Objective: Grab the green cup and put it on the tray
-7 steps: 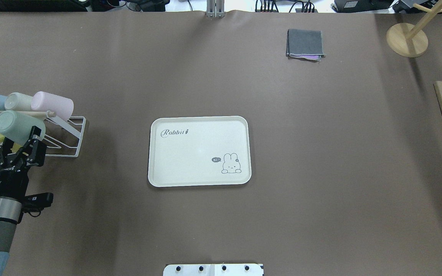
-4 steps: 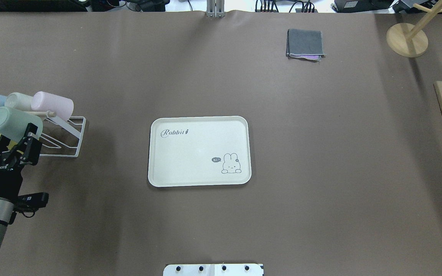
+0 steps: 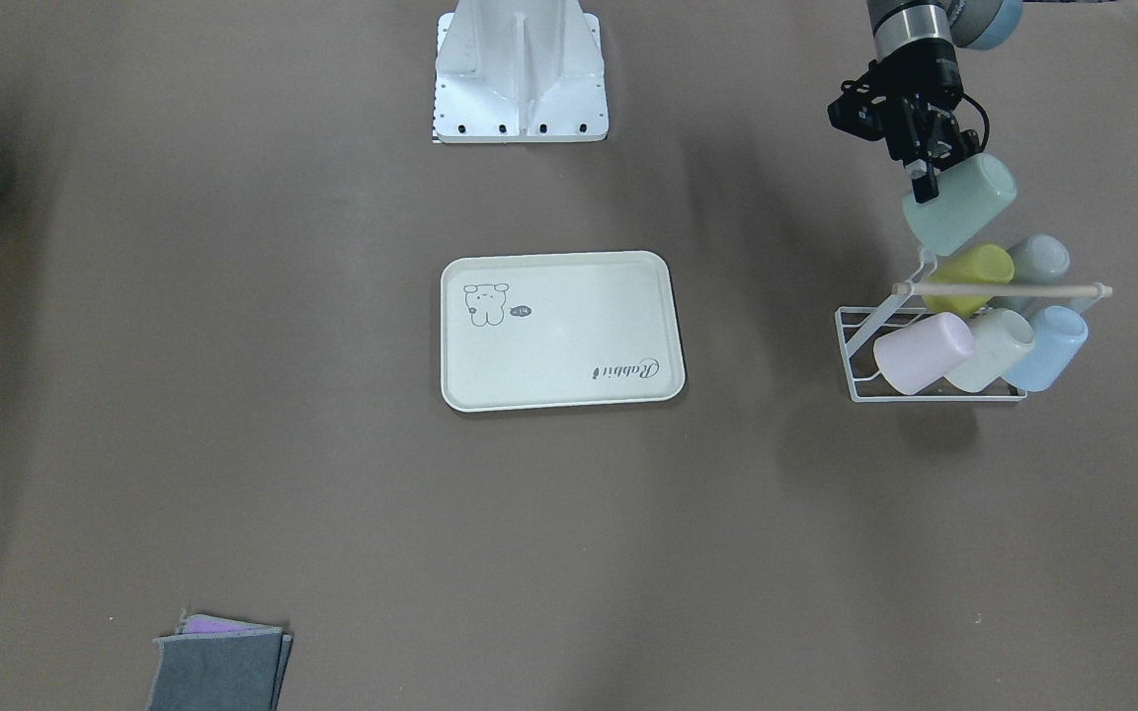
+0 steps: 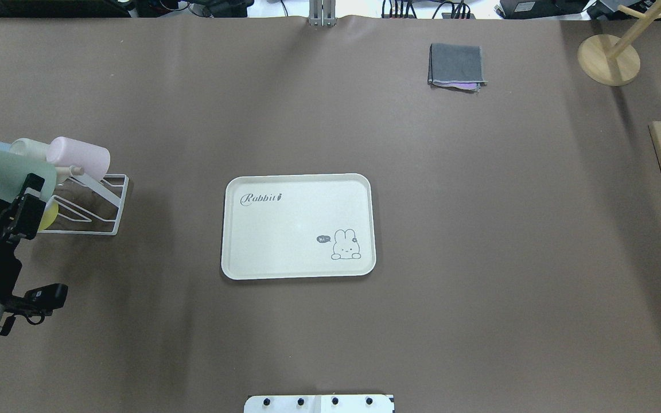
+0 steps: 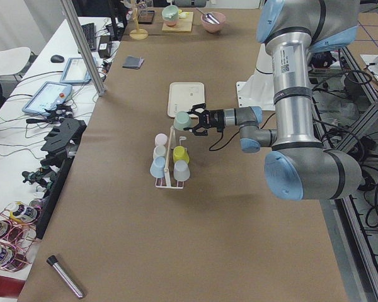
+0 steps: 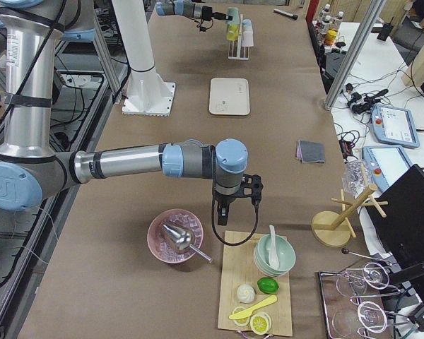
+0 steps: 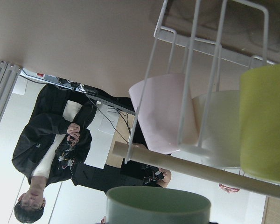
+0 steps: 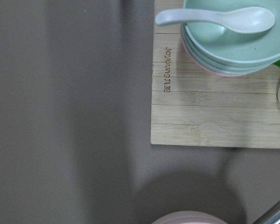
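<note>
At the robot's left edge of the surface (image 4: 330, 115), the left end effector (image 4: 28, 192) is gripping the green cup (image 4: 4, 171) around its body, with one dark finger (image 3: 925, 185) lying along the cup's outside in the front-facing view. The cup is tilting, its closed base pointing up and away from the arm. From the left side view it is hanging above the top of the white wire rack (image 4: 104, 201), over the yellow-green cup (image 3: 969, 276). Whether it is touching that cup cannot be told.

A pink cup (image 3: 920, 353), a cream cup (image 3: 989, 351) and a blue cup (image 3: 1048, 346) are leaning on the rack under its wooden dowel (image 3: 1014, 290).

Well apart from the green cup, the tray (image 4: 284, 229) is lying flat at the middle of the surface, showing its rabbit drawing and "Rabbit" script.

Far over on the other end, the right end effector (image 6: 224, 203) is pointing down at the surface just beside a wooden board (image 8: 214, 112) carrying stacked bowls and a spoon. Only the right side view is showing it, so whether its fingers are spread or pressed together cannot be told.

A folded grey cloth (image 4: 457, 65) is lying near the far edge.
</note>
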Available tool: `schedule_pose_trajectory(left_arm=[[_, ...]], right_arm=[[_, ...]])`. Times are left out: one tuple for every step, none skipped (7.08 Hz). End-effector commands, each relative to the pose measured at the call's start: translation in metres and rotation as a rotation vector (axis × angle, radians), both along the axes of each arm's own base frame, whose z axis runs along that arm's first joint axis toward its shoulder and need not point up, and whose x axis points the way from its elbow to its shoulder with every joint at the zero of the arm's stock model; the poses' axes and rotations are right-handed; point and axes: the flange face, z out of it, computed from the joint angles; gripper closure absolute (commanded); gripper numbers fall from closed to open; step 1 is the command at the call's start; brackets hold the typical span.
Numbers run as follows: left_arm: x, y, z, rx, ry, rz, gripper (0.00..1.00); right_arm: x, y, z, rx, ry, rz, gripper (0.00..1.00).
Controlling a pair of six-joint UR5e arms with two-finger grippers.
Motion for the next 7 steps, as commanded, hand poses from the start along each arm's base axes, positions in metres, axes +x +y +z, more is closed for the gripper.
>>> schedule_pose_trajectory(left_arm=[[-0.01, 0.003, -0.007, -0.064, 0.447, -0.004, 0.27], [-0.008, 0.005, -0.005, -0.139, 0.722, 0.004, 0.27], [-0.006, 0.008, -0.006, -0.191, 0.935, -0.006, 0.27], [-0.002, 0.013, -0.008, -0.235, 1.141, -0.018, 0.28], [-0.005, 0.019, -0.015, -0.274, 1.32, -0.028, 0.28], [-0.011, 0.021, -0.026, -0.293, 1.443, -0.038, 0.28], [-0.007, 0.025, -0.031, -0.324, 1.564, -0.043, 0.29]], right_arm=[[0.0, 0.001, 0.006, -0.011, 0.009, -0.001, 0.0], [0.001, 0.002, 0.006, -0.011, 0.01, 0.001, 0.0], [0.002, 0.002, 0.007, -0.014, 0.012, 0.002, 0.0], [0.002, 0.003, 0.009, -0.021, 0.014, 0.003, 0.0], [0.002, 0.003, 0.008, -0.022, 0.012, 0.004, 0.0], [0.002, 0.003, 0.007, -0.022, 0.009, 0.006, 0.0], [0.002, 0.003, 0.008, -0.024, 0.008, 0.006, 0.0]])
